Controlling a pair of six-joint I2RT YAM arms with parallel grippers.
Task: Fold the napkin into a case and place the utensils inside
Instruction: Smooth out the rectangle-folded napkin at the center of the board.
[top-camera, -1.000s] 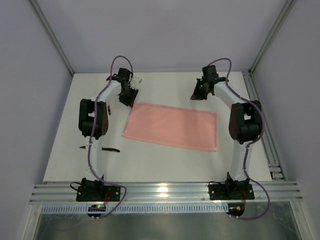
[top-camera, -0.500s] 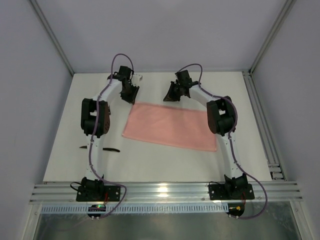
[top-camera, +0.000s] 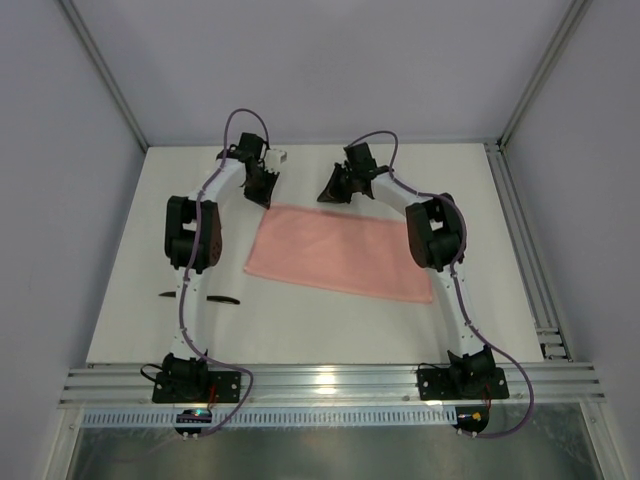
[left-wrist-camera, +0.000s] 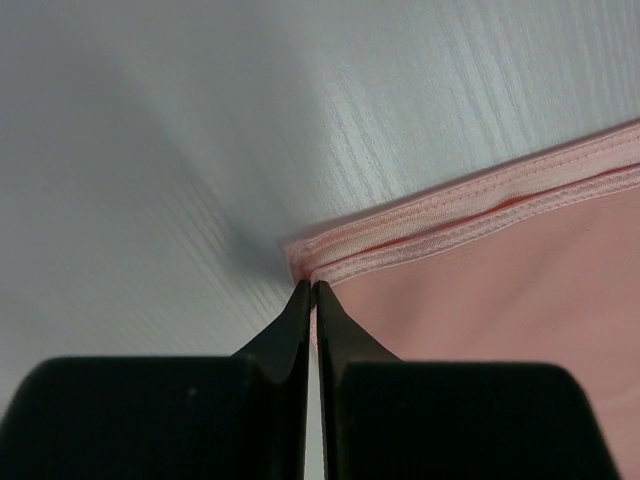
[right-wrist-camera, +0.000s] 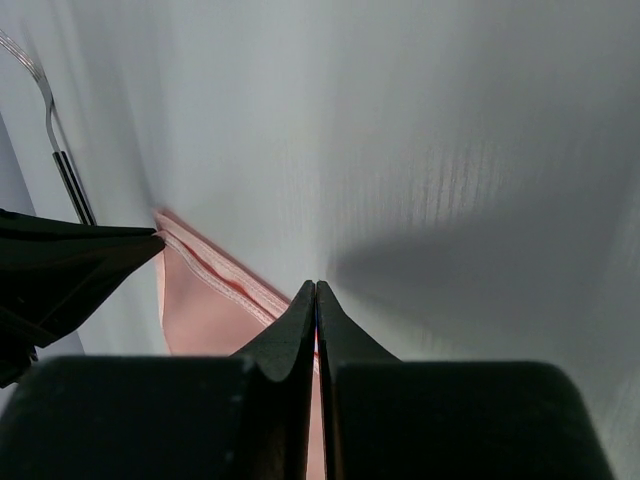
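The salmon-pink napkin (top-camera: 340, 252) lies flat as a folded rectangle in the middle of the white table. My left gripper (top-camera: 264, 195) is down at its far left corner, and in the left wrist view its jaws (left-wrist-camera: 313, 286) are pressed together on the hemmed corner of the napkin (left-wrist-camera: 500, 300). My right gripper (top-camera: 328, 196) is shut, its tips (right-wrist-camera: 316, 286) resting at the napkin's far edge (right-wrist-camera: 200, 310), about a third of the way along from the left corner. Two black utensils (top-camera: 222, 299) (top-camera: 164, 294) lie left of the napkin, beside the left arm.
One utensil's metal tines and dark handle (right-wrist-camera: 60, 160) show at the top left of the right wrist view, behind the left gripper (right-wrist-camera: 158, 236). Aluminium rails (top-camera: 330, 380) run along the near edge and another rail (top-camera: 545, 300) down the right side. Grey walls enclose the table.
The right arm swung left from near the napkin's far right corner to its far edge left of the middle. The left gripper's jaws closed at the far left corner. The napkin has not moved.
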